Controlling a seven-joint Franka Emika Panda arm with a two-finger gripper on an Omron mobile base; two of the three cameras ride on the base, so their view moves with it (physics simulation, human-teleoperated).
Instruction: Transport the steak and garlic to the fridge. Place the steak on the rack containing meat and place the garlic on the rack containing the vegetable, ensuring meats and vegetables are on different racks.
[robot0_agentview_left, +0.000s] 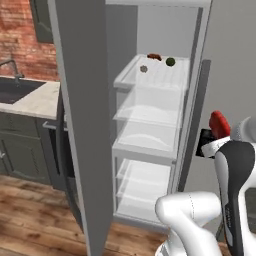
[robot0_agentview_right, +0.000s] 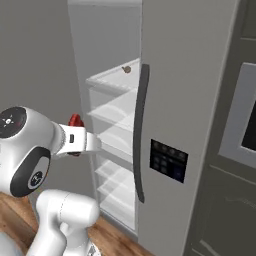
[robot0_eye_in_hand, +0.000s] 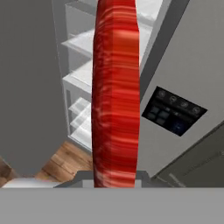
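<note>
We see the gripper (robot0_agentview_left: 218, 131) clenched on the steak (robot0_eye_in_hand: 116, 92), which stands on edge between the jaws and runs from 12 to 6 o'clock through the middle of the hand view. In the left base view the steak sits at about 3 o'clock, in front of the fridge (robot0_agentview_left: 80, 125), just beside its black dispenser panel (robot0_agentview_right: 168, 160). The left door stands open, and we see white shelves (robot0_agentview_left: 150, 112) inside. On the top shelf, near 12 o'clock, lie three small things: the garlic (robot0_agentview_left: 144, 69) toward the front, a dark red piece of meat (robot0_agentview_left: 154, 57) behind it, and a green vegetable (robot0_agentview_left: 170, 62) at the right. A sink (robot0_agentview_left: 15, 90) lies at 9 o'clock.
</note>
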